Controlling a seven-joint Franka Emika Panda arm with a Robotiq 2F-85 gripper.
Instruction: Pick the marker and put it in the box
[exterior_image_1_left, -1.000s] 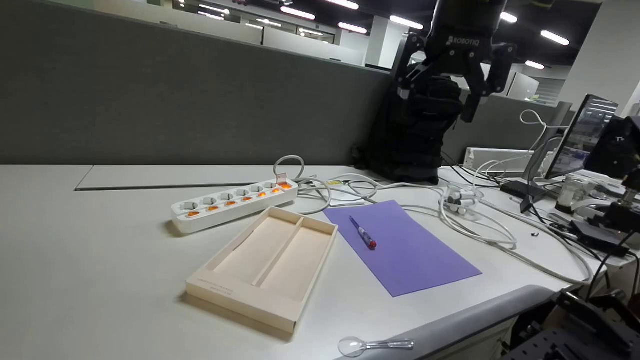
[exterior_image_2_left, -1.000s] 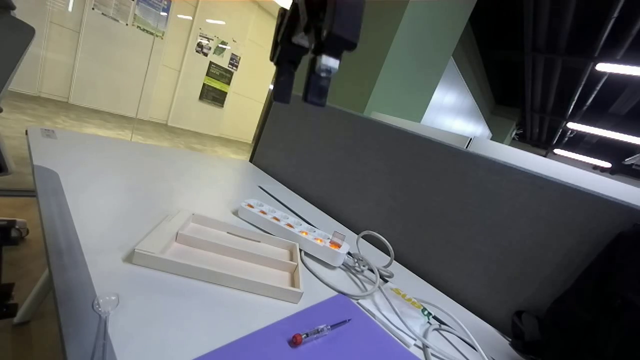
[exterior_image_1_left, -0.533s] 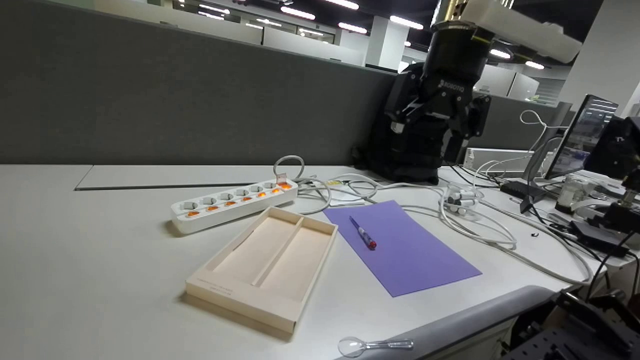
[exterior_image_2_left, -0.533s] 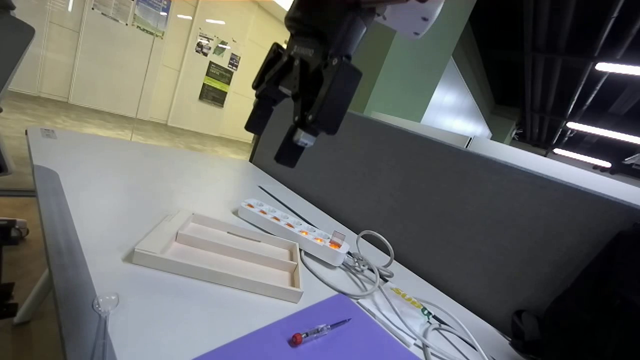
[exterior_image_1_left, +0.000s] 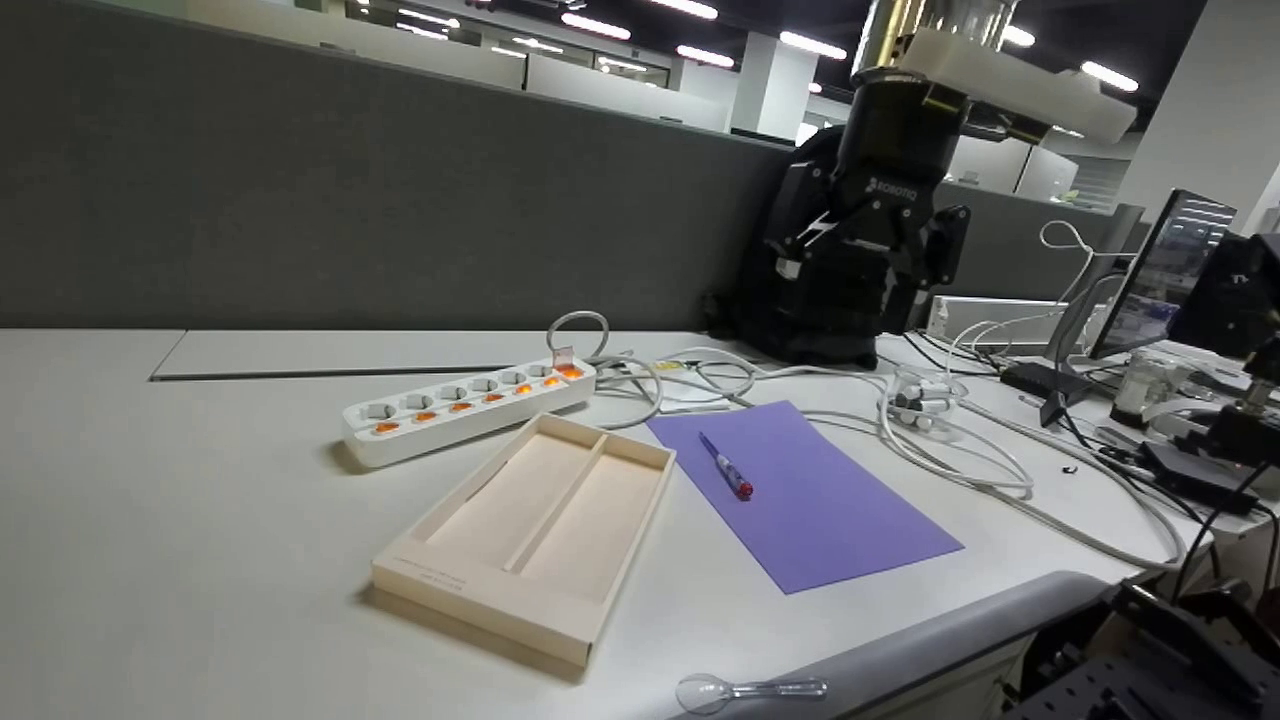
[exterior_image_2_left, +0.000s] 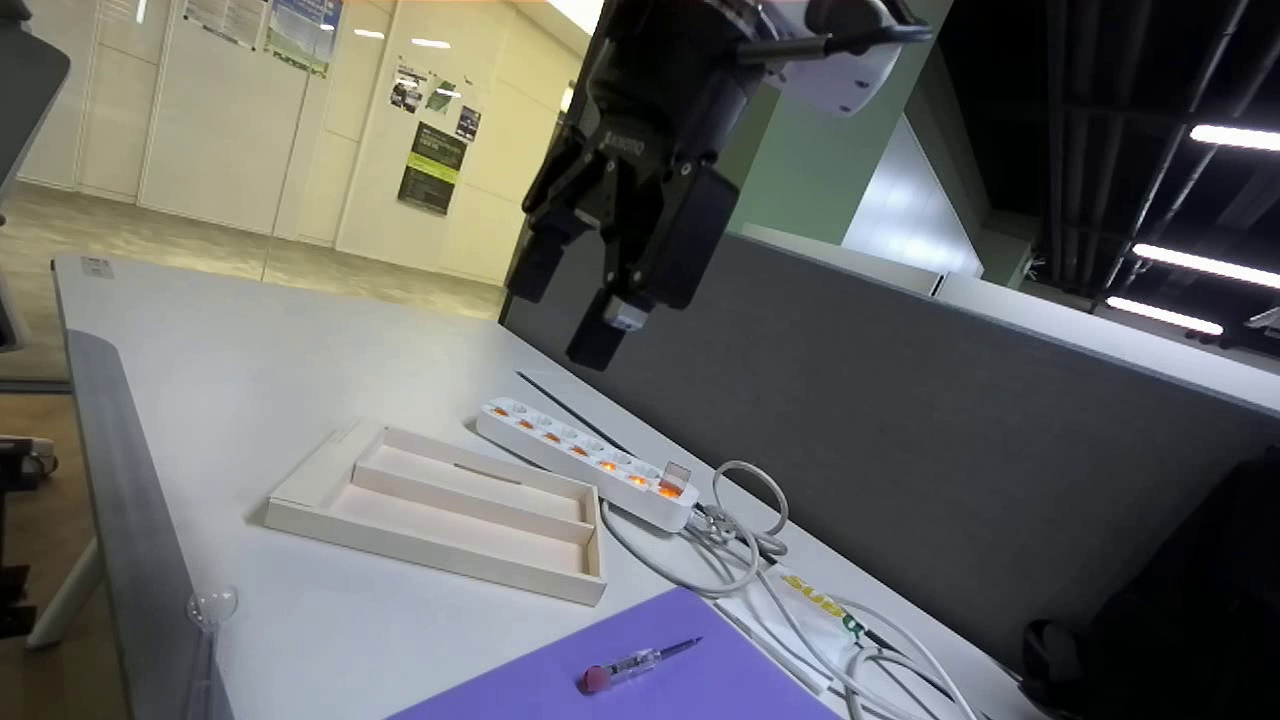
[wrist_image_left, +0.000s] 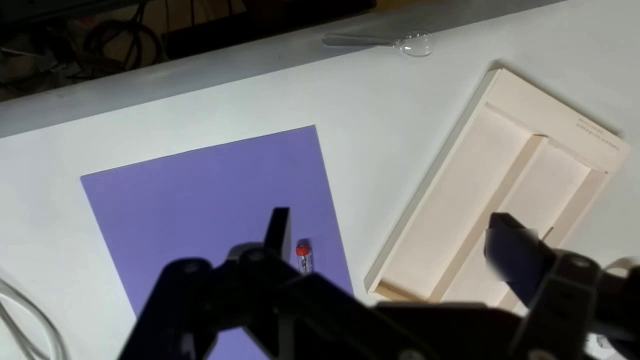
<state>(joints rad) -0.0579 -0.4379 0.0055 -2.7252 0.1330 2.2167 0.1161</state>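
Note:
The marker (exterior_image_1_left: 728, 468) is a thin stick with a clear handle, a red end and a dark tip. It lies on the purple sheet and shows in both exterior views (exterior_image_2_left: 636, 664). In the wrist view the marker (wrist_image_left: 304, 260) shows only its red end and part of its handle; a finger linkage hides the rest. The box (exterior_image_1_left: 485, 607) is a pale two-compartment tray beside the sheet, with nothing in it; it also shows in an exterior view (exterior_image_2_left: 430, 548) and the wrist view (wrist_image_left: 560, 116). My gripper (exterior_image_1_left: 845, 288) is open and empty, high above the table (exterior_image_2_left: 567, 312), fingers pointing down (wrist_image_left: 392, 227).
The purple sheet (exterior_image_1_left: 840, 520) lies flat. A white power strip (exterior_image_1_left: 470, 408) stands behind the box, with grey cables (wrist_image_left: 40, 322) around. A clear spoon (exterior_image_1_left: 755, 690) lies at the table edge. A black backpack (exterior_image_1_left: 800, 320) leans on the grey partition (exterior_image_1_left: 400, 210).
My gripper has come down over the second and shifted left in an exterior view, and its tilt has changed. The last half second shows a smaller drop. The marker and box have not moved.

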